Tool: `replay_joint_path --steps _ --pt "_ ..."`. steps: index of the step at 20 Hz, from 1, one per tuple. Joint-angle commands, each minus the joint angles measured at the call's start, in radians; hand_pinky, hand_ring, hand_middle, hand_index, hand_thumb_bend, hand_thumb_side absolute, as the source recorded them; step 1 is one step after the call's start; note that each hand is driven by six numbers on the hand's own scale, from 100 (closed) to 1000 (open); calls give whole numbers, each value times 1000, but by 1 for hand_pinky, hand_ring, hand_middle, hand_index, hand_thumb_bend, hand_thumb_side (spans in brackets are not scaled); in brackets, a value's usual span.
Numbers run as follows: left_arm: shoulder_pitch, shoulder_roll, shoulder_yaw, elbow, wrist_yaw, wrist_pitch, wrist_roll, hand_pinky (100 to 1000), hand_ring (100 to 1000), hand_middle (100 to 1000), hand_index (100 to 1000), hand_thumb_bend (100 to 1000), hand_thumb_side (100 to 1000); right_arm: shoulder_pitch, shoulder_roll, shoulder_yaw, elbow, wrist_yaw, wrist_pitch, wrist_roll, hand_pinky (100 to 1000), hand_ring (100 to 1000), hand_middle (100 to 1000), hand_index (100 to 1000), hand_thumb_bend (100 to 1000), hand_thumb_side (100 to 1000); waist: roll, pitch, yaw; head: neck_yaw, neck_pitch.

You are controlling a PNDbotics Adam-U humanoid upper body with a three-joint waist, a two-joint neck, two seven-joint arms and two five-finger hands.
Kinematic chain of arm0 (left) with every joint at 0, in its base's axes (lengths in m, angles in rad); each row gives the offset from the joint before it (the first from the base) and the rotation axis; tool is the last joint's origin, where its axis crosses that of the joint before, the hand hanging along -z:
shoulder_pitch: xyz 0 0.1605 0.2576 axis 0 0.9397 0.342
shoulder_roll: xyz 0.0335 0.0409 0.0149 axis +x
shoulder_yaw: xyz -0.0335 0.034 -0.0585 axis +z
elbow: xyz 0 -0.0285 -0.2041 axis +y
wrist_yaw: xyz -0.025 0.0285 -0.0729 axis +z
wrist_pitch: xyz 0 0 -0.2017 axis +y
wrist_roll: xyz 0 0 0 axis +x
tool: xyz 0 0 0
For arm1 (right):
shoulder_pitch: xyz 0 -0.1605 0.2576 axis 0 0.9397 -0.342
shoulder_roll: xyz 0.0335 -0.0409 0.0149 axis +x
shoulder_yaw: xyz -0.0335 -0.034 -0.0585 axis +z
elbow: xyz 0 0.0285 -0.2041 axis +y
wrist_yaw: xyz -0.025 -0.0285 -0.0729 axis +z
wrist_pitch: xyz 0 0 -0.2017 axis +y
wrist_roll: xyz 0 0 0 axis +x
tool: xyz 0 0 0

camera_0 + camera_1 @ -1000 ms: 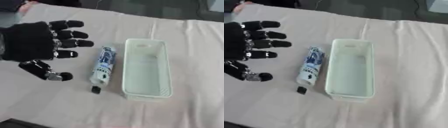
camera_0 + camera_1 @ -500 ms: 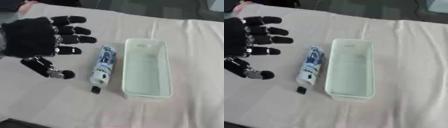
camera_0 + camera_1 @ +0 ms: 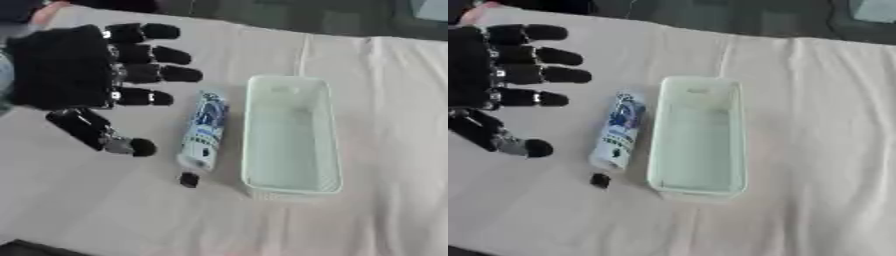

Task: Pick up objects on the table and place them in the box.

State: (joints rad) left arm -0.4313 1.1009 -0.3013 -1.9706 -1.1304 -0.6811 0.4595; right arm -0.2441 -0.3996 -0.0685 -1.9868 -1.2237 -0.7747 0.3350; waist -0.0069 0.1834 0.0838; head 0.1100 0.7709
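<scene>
— So, where is the tube (image 3: 203,131) right now?

— Lying flat on the cloth-covered desk (image 3: 385,100), just beside the left long wall of the pale green box (image 3: 290,135) and roughly parallel to it. Its small black cap (image 3: 189,179) points toward the robot. The box looks empty.

— And the left hand (image 3: 66,70)?

— Spread wide and holding nothing. It hovers left of the tube, fingers stretched toward it, thumb hanging below. The fingertips are near the tube's upper half, but they're well higher than it. The right hand shows in neither view.

— How do you think the tube will handle?

— Probably light and soft-walled, with a glossy printed skin that could slip. Squeezing the middle may dent it, so I'd pinch across the body nearer the cap end, where tubes are usually stiffer.

— Any trouble getting hold?

— The box wall is close on the far side, leaving little room for fingers there. A thumb-and-finger pinch from above seems safer than a sideways scoop.
</scene>
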Motion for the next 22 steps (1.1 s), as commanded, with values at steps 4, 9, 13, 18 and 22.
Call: replay_joint_path --steps 4,9,13,18,22 --pt "-34 1 -22 -7 -1 -42 15 938 857 879 665 365 664 -18 -17 2 -13 -8 -49 57 169 323 433 569 100 1000 6 -8 -8 8 -1" --pt "-54 -8 -37 -4 -5 -65 12 940 857 880 666 365 663 -27 -17 2 -13 -12 -45 53 170 323 433 569 100 1000 7 -5 -14 9 -1" --pt "-68 -11 -46 -1 -17 -80 10 945 858 881 665 363 660 -36 -19 0 -13 -17 -43 46 170 323 433 568 100 1000 9 -4 -19 11 -1" --pt "-84 -15 -53 0 -35 -93 16 948 859 885 666 362 657 -45 -21 -1 -13 -20 -38 37 171 323 433 568 100 1000 13 -2 -25 9 -1" --pt "-90 -17 -55 2 -50 -98 28 951 863 895 680 370 651 -50 -23 -2 -13 -20 -34 32 172 324 433 569 100 1000 15 -2 -27 6 -1"
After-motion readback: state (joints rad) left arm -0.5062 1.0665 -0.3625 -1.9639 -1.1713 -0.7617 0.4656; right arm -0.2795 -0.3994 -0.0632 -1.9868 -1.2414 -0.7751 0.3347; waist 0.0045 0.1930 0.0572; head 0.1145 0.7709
